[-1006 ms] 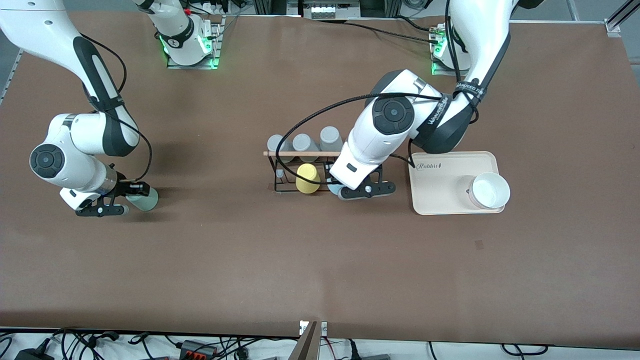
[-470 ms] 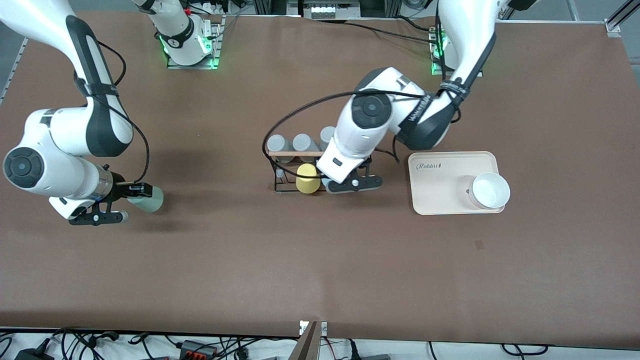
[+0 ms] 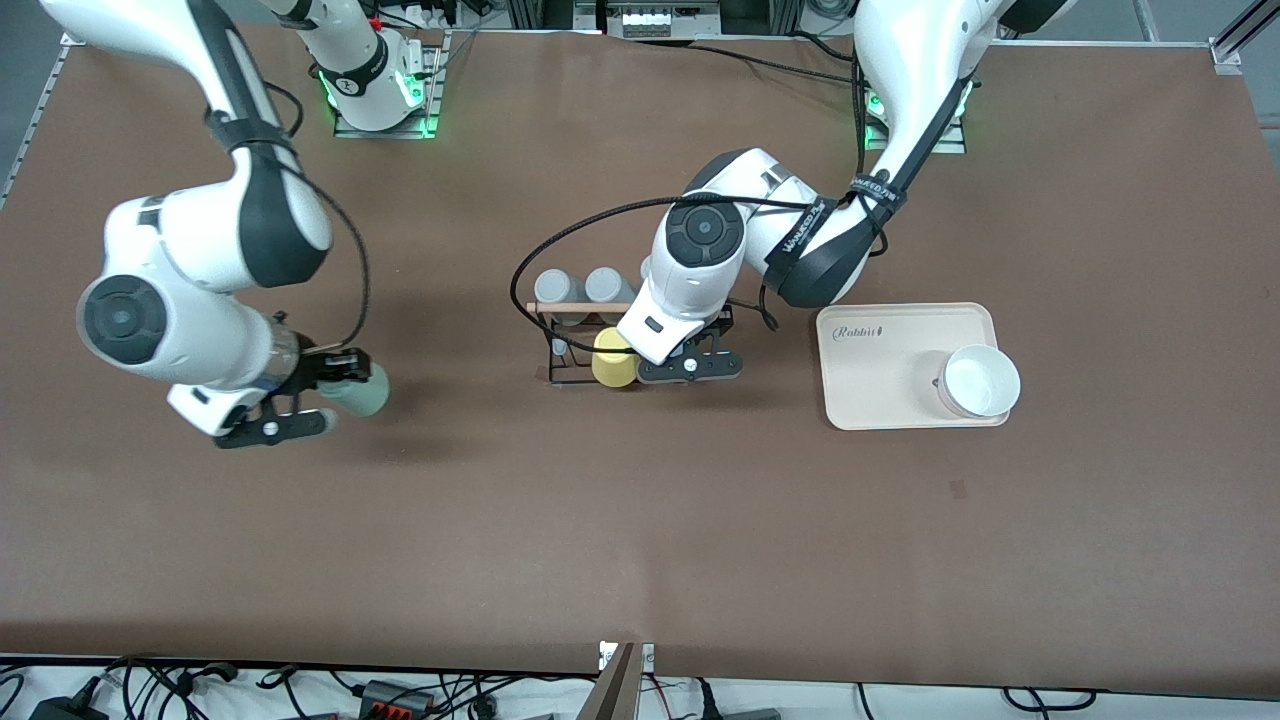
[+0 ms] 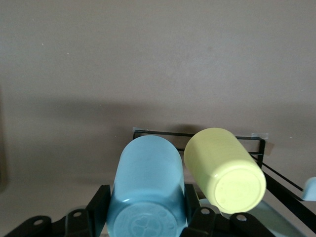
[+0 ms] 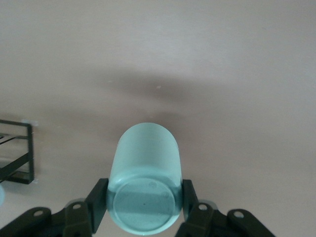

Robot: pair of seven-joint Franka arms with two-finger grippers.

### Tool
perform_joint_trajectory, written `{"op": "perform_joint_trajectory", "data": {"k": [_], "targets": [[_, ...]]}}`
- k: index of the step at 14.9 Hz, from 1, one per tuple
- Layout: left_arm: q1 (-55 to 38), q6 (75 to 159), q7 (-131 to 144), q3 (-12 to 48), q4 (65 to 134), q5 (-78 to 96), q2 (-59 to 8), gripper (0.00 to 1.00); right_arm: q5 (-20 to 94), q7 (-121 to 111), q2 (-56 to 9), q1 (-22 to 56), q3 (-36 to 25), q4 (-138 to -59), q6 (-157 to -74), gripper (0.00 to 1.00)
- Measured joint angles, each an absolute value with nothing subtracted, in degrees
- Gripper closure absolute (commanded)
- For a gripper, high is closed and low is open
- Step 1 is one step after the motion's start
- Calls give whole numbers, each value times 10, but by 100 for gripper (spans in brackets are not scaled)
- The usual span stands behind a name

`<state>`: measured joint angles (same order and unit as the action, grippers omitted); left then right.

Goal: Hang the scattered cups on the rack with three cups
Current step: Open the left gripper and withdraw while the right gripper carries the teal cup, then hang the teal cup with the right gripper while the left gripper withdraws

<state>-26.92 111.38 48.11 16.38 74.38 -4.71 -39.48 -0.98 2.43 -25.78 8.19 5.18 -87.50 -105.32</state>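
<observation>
My left gripper [image 3: 650,366] is shut on the light blue cup [image 4: 145,185] and holds it at the rack [image 3: 560,345], right beside the yellow cup [image 3: 613,358]. The left wrist view shows the blue cup between the fingers [image 4: 101,210], next to the yellow cup [image 4: 224,168], over the black rack frame [image 4: 197,134]. My arm hides the blue cup in the front view. My right gripper [image 3: 335,393] is shut on the pale mint green cup [image 3: 364,393], over the table toward the right arm's end. The right wrist view shows this cup [image 5: 144,182] gripped.
Grey cups [image 3: 557,287] hang along the rack's wooden rod [image 3: 580,307]. A pale tray [image 3: 880,400] with a white bowl [image 3: 980,380] lies beside the rack toward the left arm's end. The rack's corner shows in the right wrist view [image 5: 27,153].
My right gripper has carried the mint green cup toward the rack. My left gripper has lowered the blue cup at the rack, closer to the yellow cup.
</observation>
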Motion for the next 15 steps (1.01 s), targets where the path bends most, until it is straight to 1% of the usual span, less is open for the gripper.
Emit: {"op": "perform_joint_trajectory", "data": {"k": [4, 6, 11, 15], "targets": [[-258, 1114, 481, 159, 737, -47, -393, 0, -9, 25, -258, 111, 52, -870, -1053, 66], [-238, 1111, 481, 156, 728, -48, -377, 0, -9, 26, -258, 125, 52, -870, -1053, 68], [-127, 1041, 416, 154, 723, -49, -300, 0, 13, 86, -260, 160, 52, -846, -1053, 68], [-62, 986, 375, 153, 722, -49, -258, 0, 21, 175, -271, 219, 53, -814, -1053, 68]]}}
